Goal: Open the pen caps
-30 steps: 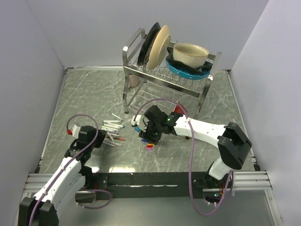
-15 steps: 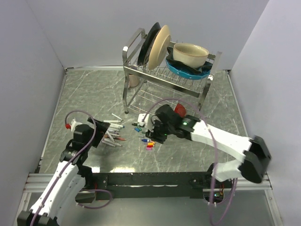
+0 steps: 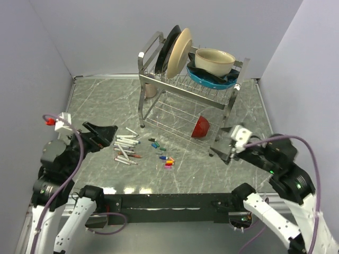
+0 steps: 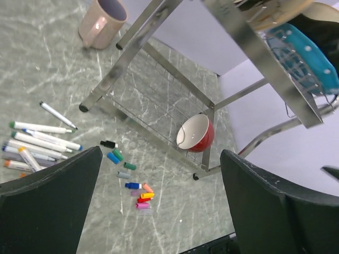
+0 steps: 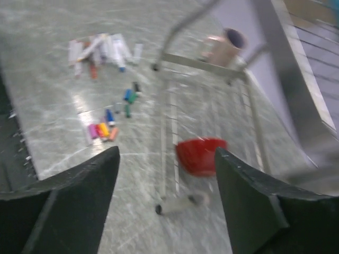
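Note:
Several loose pen caps (image 3: 164, 157) of different colours lie in a small cluster on the marble table, also seen in the left wrist view (image 4: 139, 195) and in the blurred right wrist view (image 5: 104, 130). To their left lies a heap of white pens (image 3: 126, 147), uncapped where tips show (image 4: 38, 138). My left gripper (image 3: 108, 133) hangs raised at the left of the pens, open and empty (image 4: 159, 153). My right gripper (image 3: 223, 150) is raised at the right, near the rack's foot, open with nothing between its fingers (image 5: 167, 152).
A steel dish rack (image 3: 159, 79) with plates and bowls stands at the back. A red bowl (image 3: 201, 127) lies on its side on the rack's low shelf. A pink mug (image 4: 100, 24) sits behind the rack's left leg. Side walls close in the table.
Both arms have pulled back from the pens and caps, left arm to the left, right arm to the right, and risen. Both grippers have opened.

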Controlling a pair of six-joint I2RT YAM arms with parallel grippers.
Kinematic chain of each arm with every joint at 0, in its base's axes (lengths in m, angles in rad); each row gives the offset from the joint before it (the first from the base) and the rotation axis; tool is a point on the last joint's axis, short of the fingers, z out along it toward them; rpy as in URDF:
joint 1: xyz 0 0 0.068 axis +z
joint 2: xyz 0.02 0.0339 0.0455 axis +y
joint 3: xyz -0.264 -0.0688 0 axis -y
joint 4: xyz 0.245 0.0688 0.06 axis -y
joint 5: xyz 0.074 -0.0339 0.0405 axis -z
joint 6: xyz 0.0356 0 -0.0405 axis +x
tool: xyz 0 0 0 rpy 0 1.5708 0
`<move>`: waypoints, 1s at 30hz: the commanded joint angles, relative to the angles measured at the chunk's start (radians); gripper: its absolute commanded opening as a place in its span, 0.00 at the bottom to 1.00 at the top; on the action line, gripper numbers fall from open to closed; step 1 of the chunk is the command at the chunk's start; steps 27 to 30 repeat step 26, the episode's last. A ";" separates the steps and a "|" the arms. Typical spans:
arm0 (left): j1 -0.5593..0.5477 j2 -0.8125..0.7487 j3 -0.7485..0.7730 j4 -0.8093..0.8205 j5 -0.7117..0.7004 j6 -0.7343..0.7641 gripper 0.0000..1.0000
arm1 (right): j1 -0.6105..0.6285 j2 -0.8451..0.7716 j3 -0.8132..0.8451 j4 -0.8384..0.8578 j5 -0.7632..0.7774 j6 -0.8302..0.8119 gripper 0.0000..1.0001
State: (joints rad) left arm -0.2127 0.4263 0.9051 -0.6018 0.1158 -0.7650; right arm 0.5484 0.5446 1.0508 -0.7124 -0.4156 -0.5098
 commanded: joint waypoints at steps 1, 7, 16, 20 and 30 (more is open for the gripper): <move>0.004 -0.038 0.086 -0.124 -0.019 0.095 0.99 | -0.195 -0.098 0.077 -0.049 0.068 0.146 0.94; 0.003 -0.046 0.155 -0.164 -0.053 0.153 0.99 | -0.427 -0.159 0.106 0.028 0.414 0.348 1.00; 0.001 -0.077 0.195 -0.211 -0.107 0.208 0.99 | -0.516 -0.081 0.163 0.084 0.971 0.602 1.00; 0.001 -0.080 0.186 -0.205 -0.113 0.214 0.99 | -0.515 -0.066 0.176 0.088 0.966 0.602 1.00; -0.001 -0.067 0.186 -0.196 -0.113 0.227 1.00 | -0.515 -0.041 0.189 0.099 0.908 0.568 1.00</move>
